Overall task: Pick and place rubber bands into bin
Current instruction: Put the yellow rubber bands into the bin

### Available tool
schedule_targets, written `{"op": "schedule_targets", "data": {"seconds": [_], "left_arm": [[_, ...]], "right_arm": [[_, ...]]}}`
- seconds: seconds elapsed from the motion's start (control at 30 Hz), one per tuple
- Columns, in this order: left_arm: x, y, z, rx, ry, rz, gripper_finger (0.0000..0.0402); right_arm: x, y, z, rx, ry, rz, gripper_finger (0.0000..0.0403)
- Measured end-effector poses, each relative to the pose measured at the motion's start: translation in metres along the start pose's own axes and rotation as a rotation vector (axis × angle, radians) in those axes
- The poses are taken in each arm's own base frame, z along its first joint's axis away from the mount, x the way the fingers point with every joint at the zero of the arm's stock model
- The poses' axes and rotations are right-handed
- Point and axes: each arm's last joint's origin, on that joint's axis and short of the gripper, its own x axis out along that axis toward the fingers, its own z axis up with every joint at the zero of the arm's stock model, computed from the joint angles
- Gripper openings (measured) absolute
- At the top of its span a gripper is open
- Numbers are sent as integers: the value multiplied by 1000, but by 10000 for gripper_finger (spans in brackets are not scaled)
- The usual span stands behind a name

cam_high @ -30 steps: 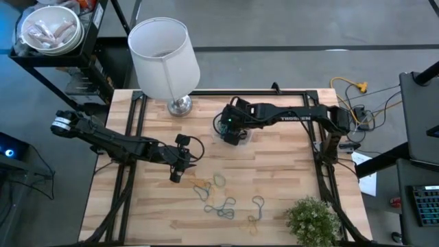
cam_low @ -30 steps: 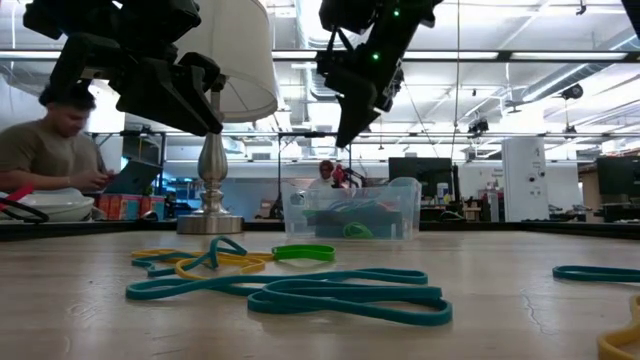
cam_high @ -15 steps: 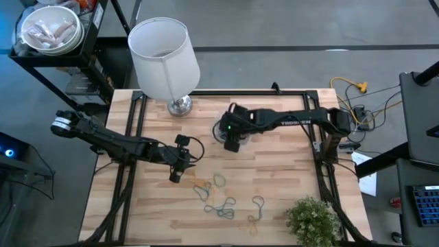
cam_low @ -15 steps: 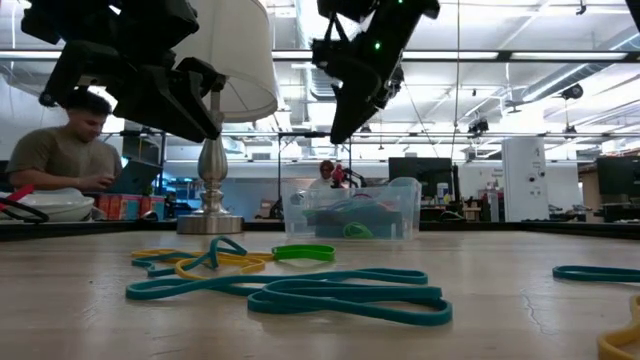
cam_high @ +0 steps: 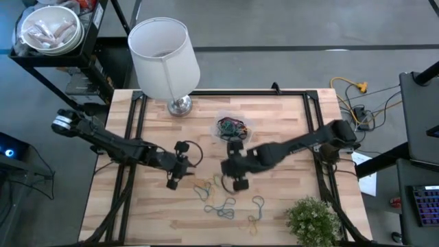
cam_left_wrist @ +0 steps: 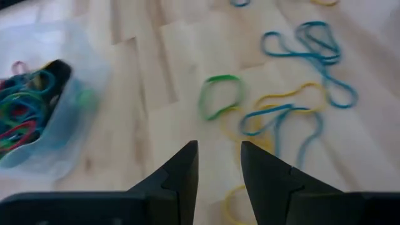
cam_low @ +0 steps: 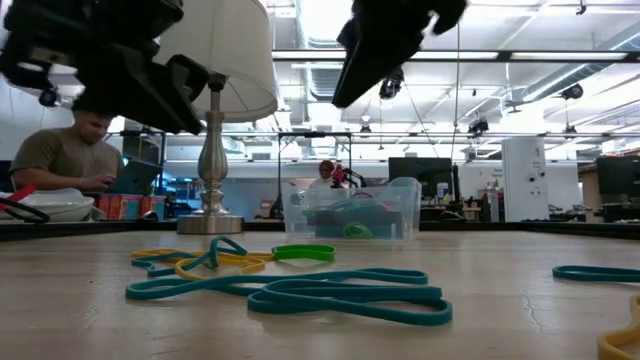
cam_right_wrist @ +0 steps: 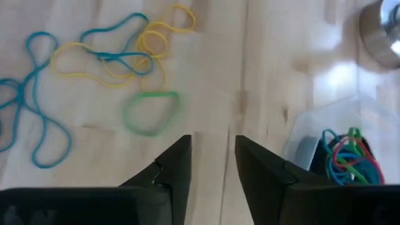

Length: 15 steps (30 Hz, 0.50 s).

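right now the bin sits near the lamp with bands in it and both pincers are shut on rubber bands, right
Not quite. The bin does sit near the lamp with rubber bands in it, but both wrist views show the left pincer and right pincer open and empty above the loose bands.

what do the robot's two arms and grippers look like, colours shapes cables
Both arms are dark, slim and jointed. The left arm ends at a pale grey cylindrical base joint and carries a thin black cable looped above the left gripper. The right arm leads to the blocky black right gripper. Each gripper has two flat, matte black, wedge-shaped fingers with stepped inner edges.
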Motion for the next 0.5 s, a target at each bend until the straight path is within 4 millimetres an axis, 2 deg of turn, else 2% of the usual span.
{"op": "schedule_targets", "data": {"seconds": [0.23, 0.37, 0.5], "left_arm": [[-1, -17, -6, -74, 66, -78, 105], [8, -30, -12, -79, 115, -117, 105], [24, -40, -17, -51, 176, -134, 105]], "right_arm": [[-16, 45, -3, -108, -47, -121, 101], [-23, 59, -5, -139, -67, -146, 94], [-29, 64, -5, -146, -86, -146, 86]]}}
